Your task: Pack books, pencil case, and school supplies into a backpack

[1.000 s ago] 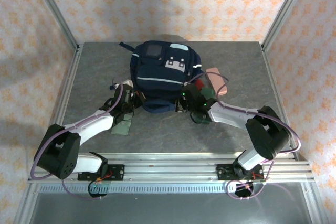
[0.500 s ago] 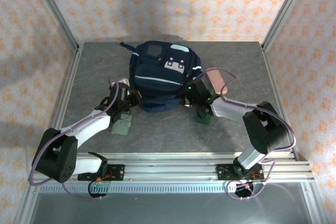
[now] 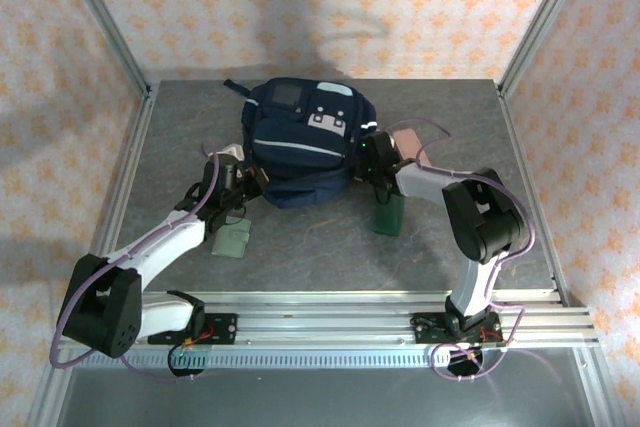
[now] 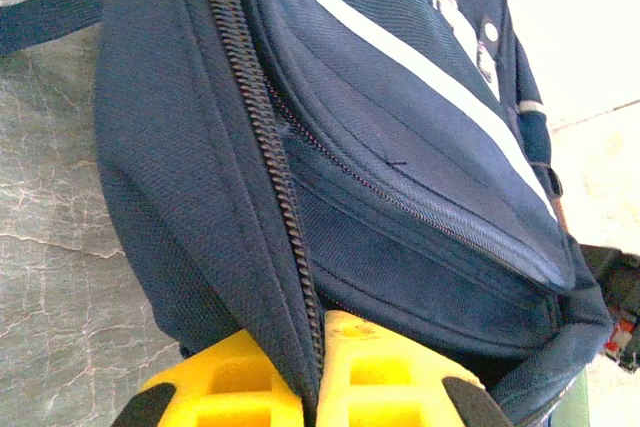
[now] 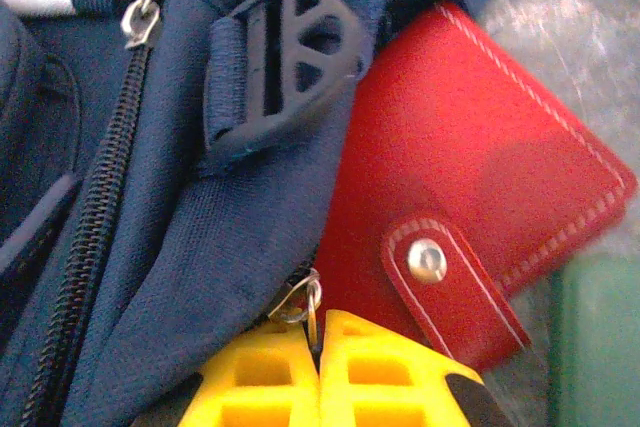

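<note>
Item 1, far left: pale green wallet (image 3: 232, 240), count one. It lies flat on the desk (image 3: 450, 107), just beside my left forearm and near the backpack's lower left corner. Nothing holds it.

Item 2: my left claw (image 4: 312, 385), count one. Its yellow fingers (image 4: 225, 387) are fully closed, pinching the backpack's zipper edge, and the fold of navy fabric runs up from between them.

Item 3, centre: backpack (image 3: 300, 142), count one. It is navy with white and light-blue patches and a pale stripe, and it lies on the desk between my two claws. One dark strap (image 3: 238, 88) trails off its upper left corner. The bag's bulk blocks the direct line from one claw to the other.

Item 4: my right claw (image 5: 318, 372), count one. It is pressed closed against the bag's right side, with a metal zipper pull (image 5: 303, 299) nipped between its tips. One dark plastic buckle (image 5: 285, 57) sits just above, overlapping the next item.

Item 5: red wallet (image 5: 470, 197), count one, with a snap tab. It is touching the backpack's side, partly tucked under the fabric and buckle, just right of my closed tips.

Item 6: dark green rectangle (image 3: 389, 215), count one. It lies on the desk below my right claw, crowded by that arm.

Item 7, rightmost: pencil case (image 3: 407, 139), count one. It is pale pink and lies on the desk just right of the backpack, with my right arm's cable looping over it.
</note>
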{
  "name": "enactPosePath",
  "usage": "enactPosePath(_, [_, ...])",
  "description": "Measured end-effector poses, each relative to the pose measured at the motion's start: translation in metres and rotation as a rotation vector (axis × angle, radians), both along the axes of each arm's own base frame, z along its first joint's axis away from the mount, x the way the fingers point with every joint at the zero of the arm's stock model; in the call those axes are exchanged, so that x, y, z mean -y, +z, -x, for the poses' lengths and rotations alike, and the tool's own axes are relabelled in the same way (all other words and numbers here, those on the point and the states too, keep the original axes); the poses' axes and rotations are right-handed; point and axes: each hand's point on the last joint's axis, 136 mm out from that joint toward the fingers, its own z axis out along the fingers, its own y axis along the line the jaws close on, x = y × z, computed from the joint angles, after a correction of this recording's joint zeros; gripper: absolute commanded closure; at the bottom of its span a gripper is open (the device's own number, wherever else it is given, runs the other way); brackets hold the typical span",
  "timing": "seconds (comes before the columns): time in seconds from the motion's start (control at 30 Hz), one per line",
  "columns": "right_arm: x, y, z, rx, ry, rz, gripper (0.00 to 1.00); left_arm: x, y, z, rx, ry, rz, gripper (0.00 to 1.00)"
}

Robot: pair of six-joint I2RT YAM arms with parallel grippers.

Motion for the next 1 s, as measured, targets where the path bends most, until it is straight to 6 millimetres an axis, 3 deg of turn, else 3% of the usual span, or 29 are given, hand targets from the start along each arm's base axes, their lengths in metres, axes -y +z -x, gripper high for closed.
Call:
enactPosePath(0.1, [-0.008, 0.012, -0.009, 0.034, 0.012, -0.033, 1.00, -0.006, 0.000, -0.002, 0.001, 0.014, -0.007, 1.00])
enactPosePath(0.2, [-0.010, 0.017, -0.005, 0.054, 0.024, -0.050, 1.00, -0.010, -0.001, -0.003, 0.003, 0.016, -0.020, 1.00])
enactPosePath(0.3, [-0.012, 0.022, 0.013, 0.070, 0.041, -0.053, 1.00, -0.016, -0.007, -0.004, -0.010, 0.021, -0.051, 1.00])
enactPosePath(0.47, [-0.026, 0.033, 0.063, 0.087, 0.098, -0.070, 1.00, -0.036, -0.019, -0.020, -0.050, 0.057, -0.119, 1.00])
enactPosePath(0.6, [-0.062, 0.039, 0.094, 0.090, 0.181, -0.109, 1.00, -0.059, -0.015, -0.054, -0.052, 0.124, -0.168, 0.56])
enactPosePath(0.67, [-0.079, 0.040, 0.103, 0.087, 0.213, -0.144, 1.00, -0.067, -0.002, -0.073, -0.027, 0.152, -0.167, 0.50])
enactPosePath(0.77, [-0.101, 0.038, 0.105, 0.075, 0.241, -0.191, 1.00, -0.062, 0.023, -0.089, 0.033, 0.149, -0.131, 0.44])
enactPosePath(0.87, [-0.117, 0.030, 0.104, 0.058, 0.254, -0.216, 1.00, -0.052, 0.041, -0.081, 0.075, 0.125, -0.077, 0.41])
enactPosePath(1.0, [-0.138, 0.024, 0.104, 0.046, 0.283, -0.245, 1.00, -0.032, 0.047, -0.041, 0.094, 0.081, 0.009, 0.38])
